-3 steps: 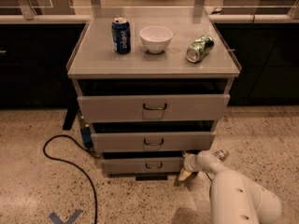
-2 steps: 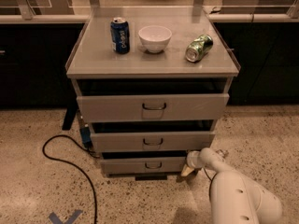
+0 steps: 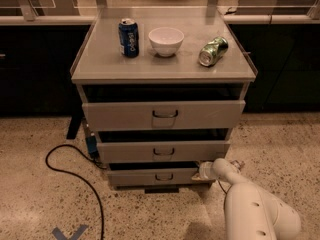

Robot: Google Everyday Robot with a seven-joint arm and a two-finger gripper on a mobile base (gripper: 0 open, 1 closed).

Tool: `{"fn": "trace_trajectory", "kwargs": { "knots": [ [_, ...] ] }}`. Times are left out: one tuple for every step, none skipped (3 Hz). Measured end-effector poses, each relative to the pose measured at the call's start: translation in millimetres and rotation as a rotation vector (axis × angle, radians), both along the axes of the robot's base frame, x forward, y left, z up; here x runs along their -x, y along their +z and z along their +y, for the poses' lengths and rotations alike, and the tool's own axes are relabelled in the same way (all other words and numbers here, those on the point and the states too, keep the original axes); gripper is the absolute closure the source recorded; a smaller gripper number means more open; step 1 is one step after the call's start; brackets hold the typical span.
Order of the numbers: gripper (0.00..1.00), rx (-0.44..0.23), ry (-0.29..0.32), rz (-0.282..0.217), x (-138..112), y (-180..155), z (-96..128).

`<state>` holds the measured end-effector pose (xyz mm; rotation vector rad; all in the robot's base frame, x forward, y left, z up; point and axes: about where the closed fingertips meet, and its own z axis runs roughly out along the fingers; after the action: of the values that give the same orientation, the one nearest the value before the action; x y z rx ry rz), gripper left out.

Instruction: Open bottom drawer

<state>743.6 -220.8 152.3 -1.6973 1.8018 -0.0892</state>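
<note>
The bottom drawer (image 3: 150, 177) is the lowest and narrowest grey front of the cabinet, with a small dark wire handle (image 3: 163, 176) at its centre. A dark gap shows above its front. My gripper (image 3: 205, 170) is at the right end of this drawer front, low near the floor, to the right of the handle. My white arm (image 3: 255, 209) reaches in from the lower right.
The mid drawer (image 3: 162, 151) and the tall top drawer (image 3: 164, 115) sit above. A blue can (image 3: 129, 37), a white bowl (image 3: 166, 40) and a green can (image 3: 213, 51) lying on its side are on the cabinet top. A black cable (image 3: 75, 171) loops on the floor at left.
My gripper has moved slightly on the level and stays close against the right end of the bottom drawer. The drawers look unmoved.
</note>
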Motion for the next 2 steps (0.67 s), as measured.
{"fn": "trace_trajectory", "kwargs": {
  "knots": [
    [0.64, 0.000, 0.000, 0.000, 0.0, 0.0, 0.0],
    [0.88, 0.000, 0.000, 0.000, 0.0, 0.0, 0.0]
  ]
}}
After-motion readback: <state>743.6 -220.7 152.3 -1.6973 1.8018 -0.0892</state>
